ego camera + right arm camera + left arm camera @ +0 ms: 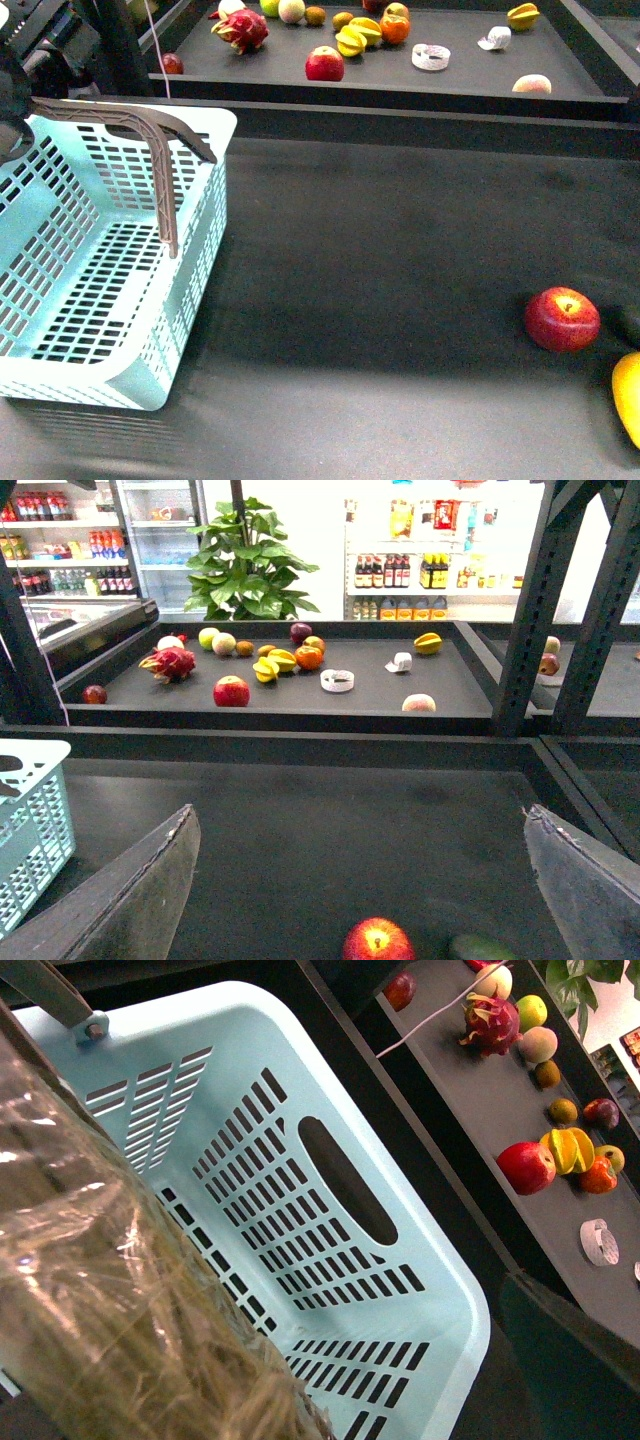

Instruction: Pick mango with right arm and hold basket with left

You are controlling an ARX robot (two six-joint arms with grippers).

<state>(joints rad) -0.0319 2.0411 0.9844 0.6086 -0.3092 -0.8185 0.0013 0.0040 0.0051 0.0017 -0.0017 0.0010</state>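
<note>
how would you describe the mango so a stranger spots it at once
On the dark table, look away from the light blue basket to the near right corner, where a red apple lies. The mango lies just nearer and further right, cut off by the picture's edge. It is smooth and yellow-orange; the apple is round and red.

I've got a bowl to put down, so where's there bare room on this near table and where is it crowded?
The widest free patch is the table between the basket and the red apple. The basket's floor is bare too. Crowded: the near right corner with apple and mango, and the fruit cluster on the back shelf.
</note>
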